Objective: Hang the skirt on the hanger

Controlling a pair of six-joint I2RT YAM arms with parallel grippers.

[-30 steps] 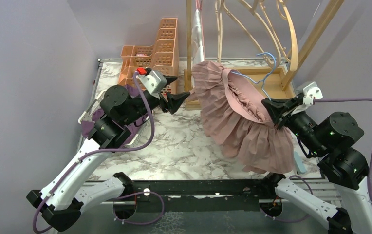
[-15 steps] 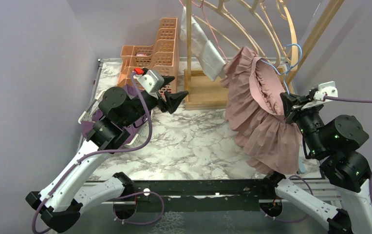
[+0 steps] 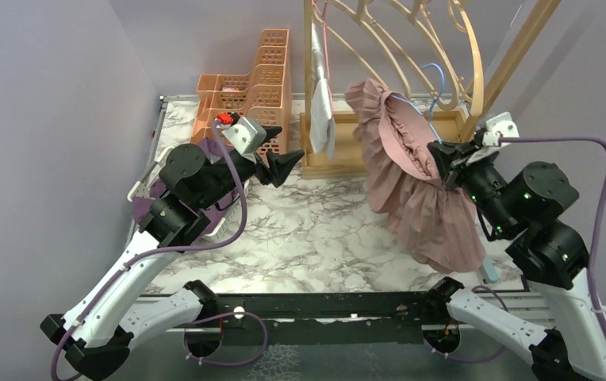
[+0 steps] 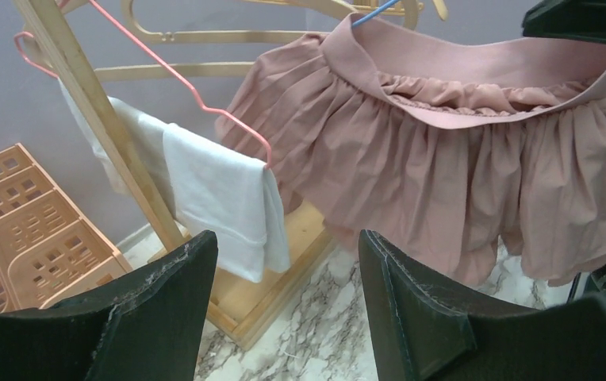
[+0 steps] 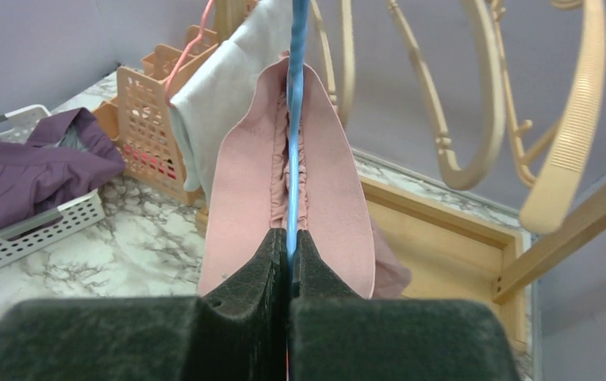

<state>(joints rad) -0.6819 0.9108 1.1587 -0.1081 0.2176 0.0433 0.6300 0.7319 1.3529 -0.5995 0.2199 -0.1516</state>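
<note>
step in hand: bring the blue hanger (image 5: 293, 119), with the skirt (image 3: 411, 198) carried on it, to the wooden rack (image 3: 474, 55). the right gripper (image 5: 288, 242) is pinched tight on the hanger wire. the skirt hangs right of centre in the top view, just in front of the rack. hold the wire level so the waistband does not slide off. the left gripper (image 3: 288, 161) stands wide and empty, left of centre. the hanger's hook is hard to make out among the rack arms; whether it has caught one cannot be told.
</note>
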